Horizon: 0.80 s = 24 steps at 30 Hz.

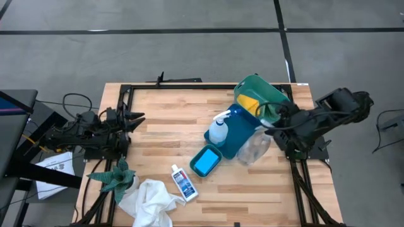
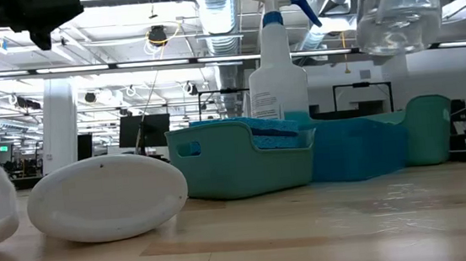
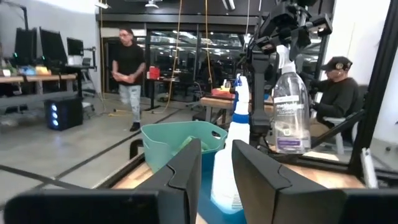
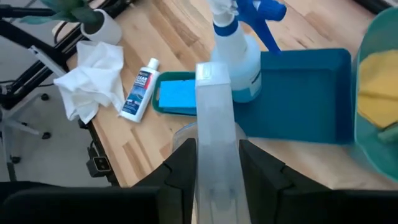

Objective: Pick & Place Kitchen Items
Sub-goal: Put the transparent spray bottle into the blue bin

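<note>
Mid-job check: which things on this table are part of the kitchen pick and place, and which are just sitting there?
Job items: clear plastic bottle, held up by the right gripper; spray bottle; small white bottle; blue sponges; yellow pad; white cloth.

Just there: green plant; teal bins; blue tray; left gripper, waiting.

The table (image 1: 158, 120) is pale, matt wood with visible plank seams. The clear bottle (image 4: 214, 134) is transparent, glossy plastic — as is the white spray bottle (image 1: 218, 131), smooth and translucent. The white cloth (image 1: 148, 198) lies soft and crumpled. The blue tray (image 4: 305, 93) and teal bins (image 2: 245, 167) look smooth, satin plastic — the sponge (image 1: 204, 161) matt.
</note>
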### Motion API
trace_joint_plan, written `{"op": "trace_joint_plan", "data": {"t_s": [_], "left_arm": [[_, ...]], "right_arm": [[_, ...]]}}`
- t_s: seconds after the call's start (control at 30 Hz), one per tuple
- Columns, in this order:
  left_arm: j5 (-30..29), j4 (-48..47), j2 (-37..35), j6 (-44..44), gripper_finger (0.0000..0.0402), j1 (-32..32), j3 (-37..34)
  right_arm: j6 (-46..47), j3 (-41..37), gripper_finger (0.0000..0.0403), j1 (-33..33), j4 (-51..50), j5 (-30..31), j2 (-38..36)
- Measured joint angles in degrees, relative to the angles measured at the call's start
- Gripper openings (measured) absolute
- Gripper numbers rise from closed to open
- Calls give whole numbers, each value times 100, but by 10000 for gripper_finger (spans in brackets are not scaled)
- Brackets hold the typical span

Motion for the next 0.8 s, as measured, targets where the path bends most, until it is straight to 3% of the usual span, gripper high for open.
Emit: {"op": "trace_joint_plan", "data": {"t_s": [0.47,0.7,0.8], "left_arm": [[76,0,2,-880,87,0,0],[836,176,2,-1088,87,0,0],[878,414,2,-1088,87,0,0]], "right_arm": [[-1462,0,90,-99,4,43,-331],[-2108,-2,90,-282,7,-60,-377],[-2455,-2,90,-463,9,-171,-390]]}}
